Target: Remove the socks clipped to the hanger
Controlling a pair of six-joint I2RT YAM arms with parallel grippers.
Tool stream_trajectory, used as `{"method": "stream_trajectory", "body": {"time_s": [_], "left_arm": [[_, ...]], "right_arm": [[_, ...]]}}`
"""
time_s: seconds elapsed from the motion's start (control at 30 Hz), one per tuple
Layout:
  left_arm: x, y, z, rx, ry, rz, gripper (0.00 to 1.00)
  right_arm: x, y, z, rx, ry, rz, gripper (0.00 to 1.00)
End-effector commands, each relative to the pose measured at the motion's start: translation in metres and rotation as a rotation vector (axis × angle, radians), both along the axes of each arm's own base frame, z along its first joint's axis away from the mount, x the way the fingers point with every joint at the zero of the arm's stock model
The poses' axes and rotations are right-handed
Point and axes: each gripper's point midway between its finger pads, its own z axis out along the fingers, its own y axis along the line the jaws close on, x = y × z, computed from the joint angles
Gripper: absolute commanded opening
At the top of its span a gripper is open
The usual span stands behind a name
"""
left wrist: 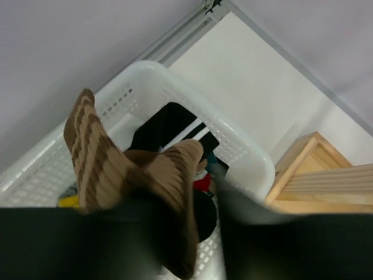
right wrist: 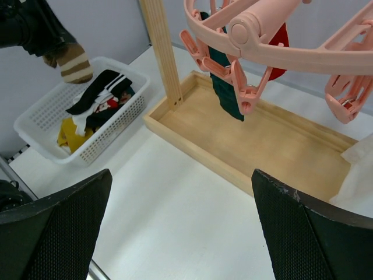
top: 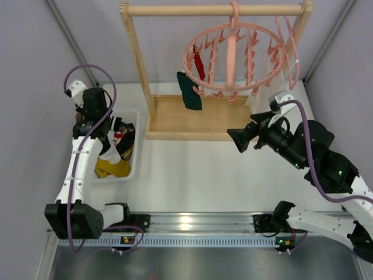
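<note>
A flat white tabletop fills the middle of the top view and is enclosed at the left, right and back by plain pale grey walls, which are joined by slanting grey metal corner strips. A light wooden rack with a tray base is set at upper centre. A bright reflection is seen on the silver metal rail along the bottom.

pink plastic hanger, matt wooden rack (grainy), ribbed cloth sock
</note>
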Motion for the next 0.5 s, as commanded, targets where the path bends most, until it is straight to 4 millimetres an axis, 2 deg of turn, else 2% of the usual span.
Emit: {"method": "stream_trajectory", "body": {"time_s": [0.0,0.07,0.1,0.23,0.33,0.37,0.4,0.43,0.47], "left_arm": [[-0.005,-0.005,-0.012,-0.058,0.005,-0.009,0.63],[-0.007,-0.007,-0.011,-0.064,-0.001,-0.017,0.81],[-0.007,-0.008,-0.010,-0.066,-0.005,-0.024,0.98],[-0.016,-0.019,0.008,-0.083,-0.061,-0.088,0.98],[-0.015,-0.053,0.021,-0.158,-0.127,-0.272,0.98],[-0.010,-0.081,0.024,-0.198,-0.151,-0.424,0.98],[-0.005,-0.090,0.032,-0.185,-0.191,-0.481,0.98],[-0.003,-0.106,0.028,-0.190,-0.177,-0.523,0.98],[-0.002,-0.113,0.026,-0.180,-0.165,-0.539,0.98]], "right_arm": [[0.005,-0.006,-0.002,-0.007,0.006,-0.042,0.99],[0.007,-0.005,-0.007,-0.022,0.021,-0.047,0.99],[0.008,-0.005,-0.010,-0.028,0.025,-0.049,0.99],[0.011,-0.010,-0.016,-0.023,0.033,-0.088,0.99],[0.009,-0.014,-0.016,0.001,0.022,-0.093,0.99],[0.008,-0.015,-0.016,0.006,0.020,-0.093,0.99],[0.008,-0.015,-0.019,0.011,0.021,-0.097,0.99],[0.007,-0.018,-0.018,0.022,0.018,-0.102,0.99],[0.007,-0.018,-0.020,0.021,0.019,-0.100,1.00]]}}
